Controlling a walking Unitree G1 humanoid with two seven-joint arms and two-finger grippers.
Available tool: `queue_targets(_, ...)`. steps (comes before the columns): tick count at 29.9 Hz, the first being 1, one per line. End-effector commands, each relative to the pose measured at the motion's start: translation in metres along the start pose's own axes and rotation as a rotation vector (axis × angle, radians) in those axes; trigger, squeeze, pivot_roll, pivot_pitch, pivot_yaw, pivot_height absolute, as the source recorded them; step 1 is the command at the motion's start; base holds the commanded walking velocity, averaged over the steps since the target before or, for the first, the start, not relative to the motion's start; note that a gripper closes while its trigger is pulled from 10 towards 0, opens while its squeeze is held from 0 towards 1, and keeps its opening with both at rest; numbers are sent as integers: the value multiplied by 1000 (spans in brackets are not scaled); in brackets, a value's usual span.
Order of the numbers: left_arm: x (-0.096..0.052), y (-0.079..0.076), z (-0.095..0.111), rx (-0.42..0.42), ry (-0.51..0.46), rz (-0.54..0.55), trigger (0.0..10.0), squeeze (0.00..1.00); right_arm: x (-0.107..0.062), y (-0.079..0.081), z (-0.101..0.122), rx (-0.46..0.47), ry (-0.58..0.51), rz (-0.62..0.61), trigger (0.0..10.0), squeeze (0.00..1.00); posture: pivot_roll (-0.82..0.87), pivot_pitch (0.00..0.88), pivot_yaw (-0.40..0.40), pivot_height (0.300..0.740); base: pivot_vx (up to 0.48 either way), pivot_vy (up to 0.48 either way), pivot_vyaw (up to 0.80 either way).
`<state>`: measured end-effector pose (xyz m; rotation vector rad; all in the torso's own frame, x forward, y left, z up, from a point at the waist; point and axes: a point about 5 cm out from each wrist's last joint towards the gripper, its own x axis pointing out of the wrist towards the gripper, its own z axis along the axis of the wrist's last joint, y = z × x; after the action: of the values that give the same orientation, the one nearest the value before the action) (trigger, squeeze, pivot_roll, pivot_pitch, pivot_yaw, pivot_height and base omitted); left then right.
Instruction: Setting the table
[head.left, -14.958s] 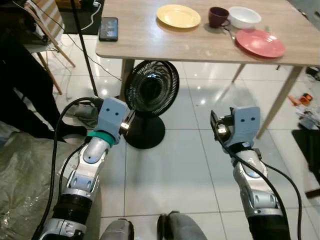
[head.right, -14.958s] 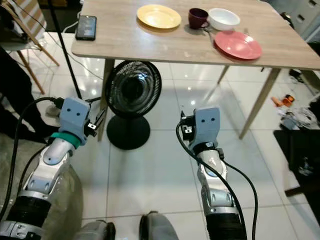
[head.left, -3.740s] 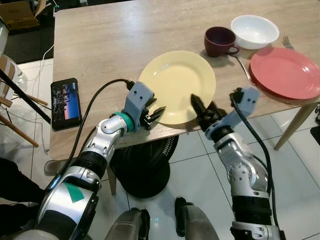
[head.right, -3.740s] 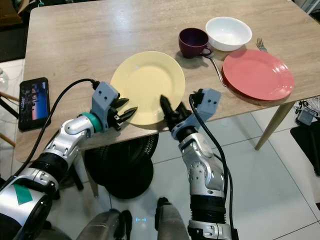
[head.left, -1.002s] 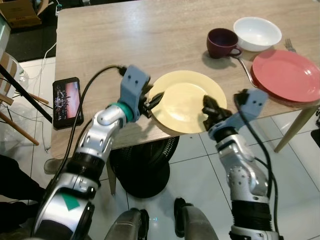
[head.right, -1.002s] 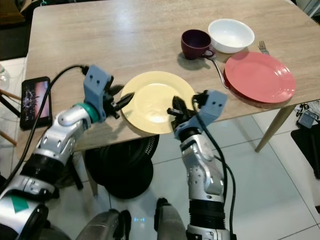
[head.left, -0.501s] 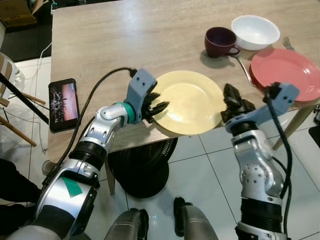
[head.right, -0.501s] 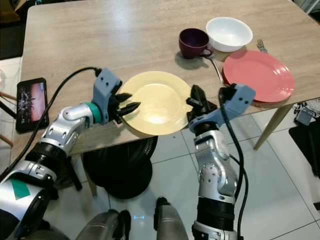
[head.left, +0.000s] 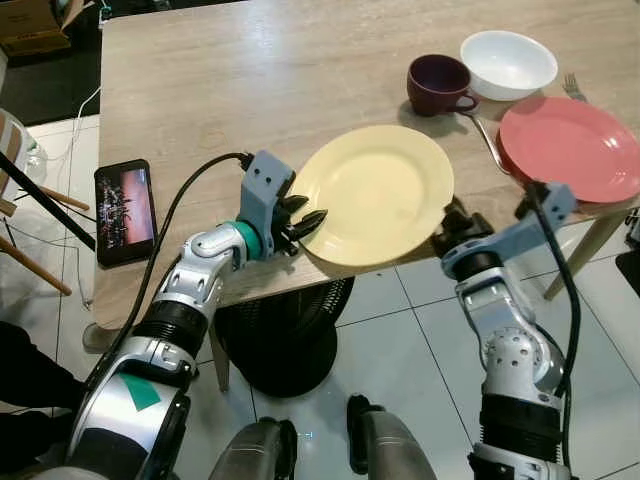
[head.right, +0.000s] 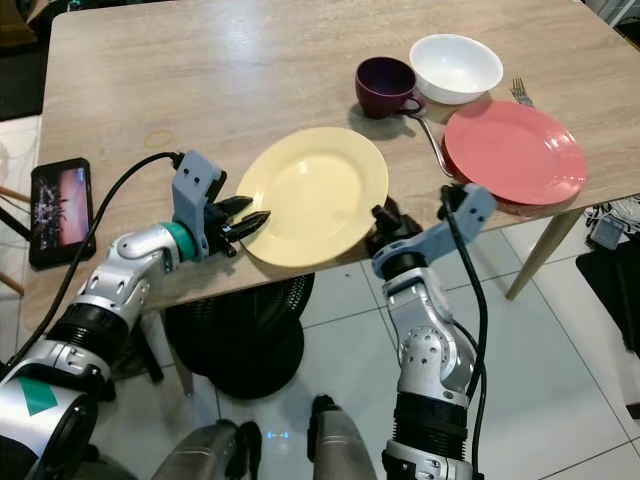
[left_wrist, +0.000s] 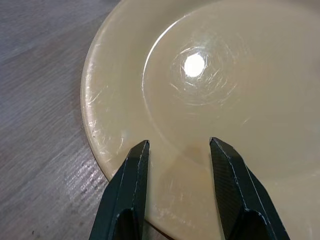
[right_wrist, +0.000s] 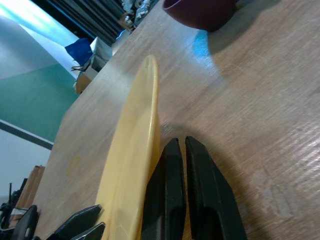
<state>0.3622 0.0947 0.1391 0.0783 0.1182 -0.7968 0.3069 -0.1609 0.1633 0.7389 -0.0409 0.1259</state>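
A yellow plate (head.left: 375, 195) lies at the wooden table's (head.left: 220, 90) front edge, slightly overhanging it. My left gripper (head.left: 305, 218) is open at the plate's left rim, its fingers (left_wrist: 132, 185) spread just above the plate (left_wrist: 210, 75) with nothing between them. At the plate's right rim, low by the table edge, my right gripper (head.left: 450, 218) is shut. In the right wrist view its fingers (right_wrist: 205, 195) lie together on the wood beside the plate (right_wrist: 135, 150), which is seen edge-on with that side raised off the table.
A purple cup (head.left: 437, 82), white bowl (head.left: 508, 62), red plate (head.left: 568, 148), spoon (head.left: 487, 140) and fork (head.left: 575, 88) sit at the table's right. A phone (head.left: 123, 210) lies near the left edge. A black fan (head.left: 285, 345) stands on the floor under the table.
My right gripper has come to the plate's right rim. The plate has moved to the table's front edge. My left gripper has reached forward to the plate.
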Motion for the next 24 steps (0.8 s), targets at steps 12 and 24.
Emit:
queue_targets(12,-4,-8,-33,-51,132,-25,10000,0,-10,-38,67,-18,-316,-185,10000,1000,-58,154,64,740,0,0,0)
queue_targets(24,-2,-8,-32,-46,125,-28,10000,0,-26,-13,6,67,99,146,10000,0,-63,148,60,740,0,0,0)
